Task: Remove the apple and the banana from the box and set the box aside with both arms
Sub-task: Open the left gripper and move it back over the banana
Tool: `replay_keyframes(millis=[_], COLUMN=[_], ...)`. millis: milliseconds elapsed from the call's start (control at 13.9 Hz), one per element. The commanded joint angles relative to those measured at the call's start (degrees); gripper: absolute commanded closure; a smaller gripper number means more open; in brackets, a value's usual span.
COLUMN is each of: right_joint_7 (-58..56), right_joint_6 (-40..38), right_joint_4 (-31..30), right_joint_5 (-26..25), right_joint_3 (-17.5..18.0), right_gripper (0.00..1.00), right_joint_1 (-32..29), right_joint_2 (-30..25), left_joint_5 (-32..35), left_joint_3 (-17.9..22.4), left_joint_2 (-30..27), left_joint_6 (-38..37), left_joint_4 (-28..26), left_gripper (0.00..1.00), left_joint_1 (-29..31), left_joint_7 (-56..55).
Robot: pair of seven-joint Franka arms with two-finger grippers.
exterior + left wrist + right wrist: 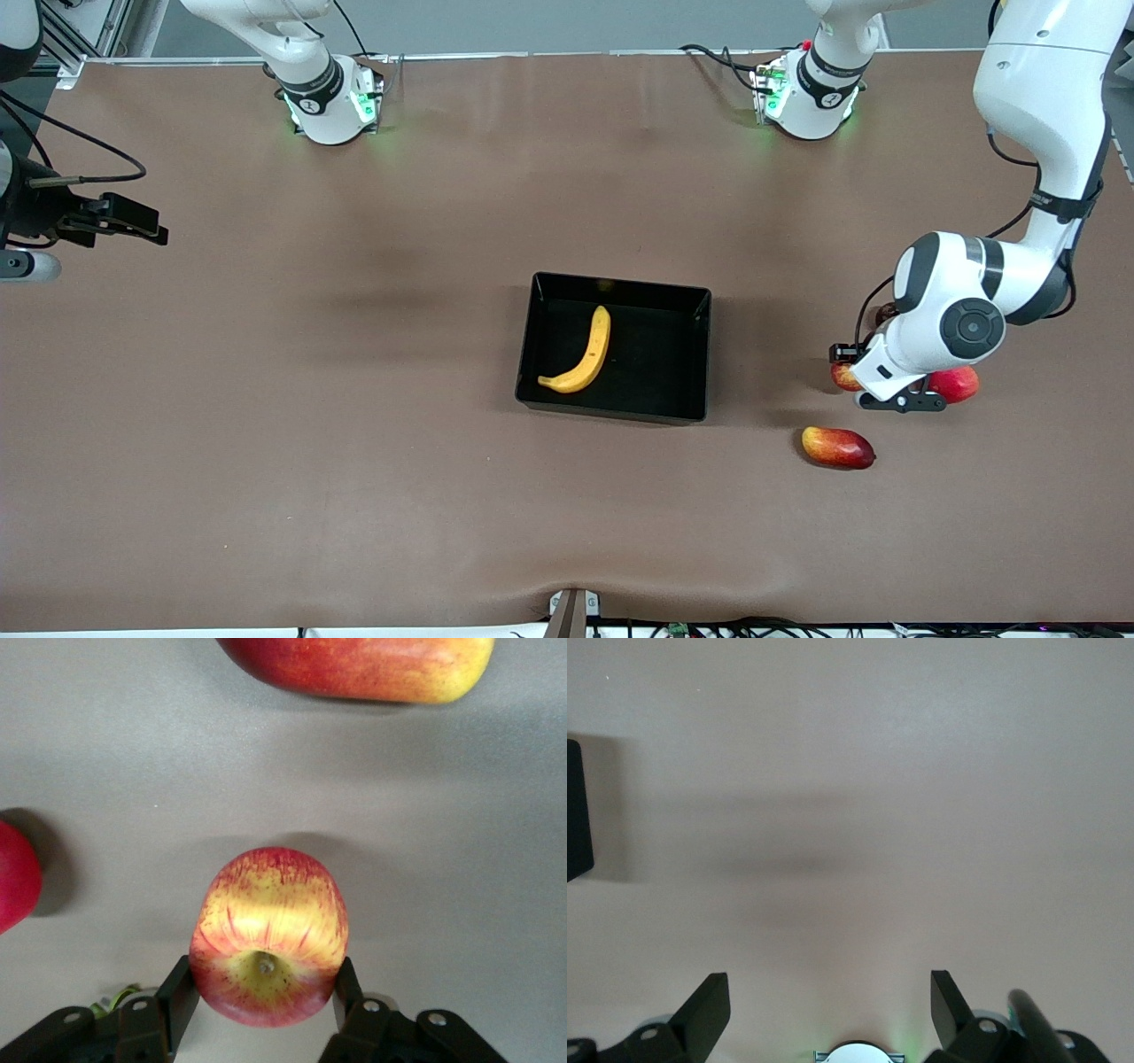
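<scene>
Left gripper (262, 992) around apple (268, 935).

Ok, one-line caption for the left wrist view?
Left gripper fingers flank the streaked apple above the table, mango-like fruit nearby.

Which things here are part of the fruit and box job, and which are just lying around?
Part of the job: banana lying in the black box; streaked apple between the left gripper fingers.

Just lying about: plain red fruit; mango-like fruit, nearer the camera.
</scene>
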Motion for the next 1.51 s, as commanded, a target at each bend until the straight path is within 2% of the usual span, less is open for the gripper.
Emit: replay_keyframes(millis=[0, 72, 144, 361, 577, 865, 1009, 1154, 1442], right_joint_7=[0.83, 0.83, 0.83, 0.83, 0.74, 0.74, 0.74, 0.83, 0.74], right_joint_6=[-0.18, -0.18, -0.18, -0.18, -0.27, -0.27, -0.27, -0.27, -0.36], right_joint_4=[-0.36, -0.36, -0.36, -0.36, -0.36, -0.36, -0.36, -0.36, -0.45], right_joint_5=[0.90, 0.90, 0.90, 0.90, 0.90, 0.90, 0.90, 0.90, 0.90], right_joint_3=[0.01, 0.01, 0.01, 0.01, 0.01, 0.01, 0.01, 0.01, 0.01], right_gripper=[0.00, 0.00, 0.00, 0.00, 0.00, 0.00, 0.00, 0.00, 0.00], right_joint_1=[-0.02, -0.02, -0.02, -0.02, -0.11, -0.11, -0.11, -0.11, -0.02], right_joint_2=[-0.60, -0.60, -0.60, -0.60, -0.60, -0.60, -0.60, -0.60, -0.60], left_joint_5=[2.13, 2.92, 3.45, 4.15, 3.02, 1.43, 1.26, 0.38, 0.46], left_joint_3=[-0.31, -0.22, -0.31, -0.48, -1.36, -10.39, -12.87, -13.14, -13.05], left_joint_2=[-0.20, -0.19, -0.10, -0.45, -4.30, -4.86, -4.50, -3.19, 2.87], left_joint_6=[1.79, 1.79, 1.87, 1.61, -0.05, -10.85, -11.84, -11.92, -11.92], left_joint_4=[-0.69, -0.34, -0.16, 0.63, 1.51, 8.88, 11.08, 13.54, 20.66], left_gripper=[1.00, 0.82, 0.01, 0.00, 0.00, 0.00, 0.00, 0.00, 0.00], left_joint_1=[0.29, 0.12, 0.11, -0.06, -0.06, -0.67, -3.21, -7.60, -16.83], left_joint_7=[-0.22, -0.31, -0.22, -1.27, -1.80, -16.27, -21.30, -23.94, -29.65])
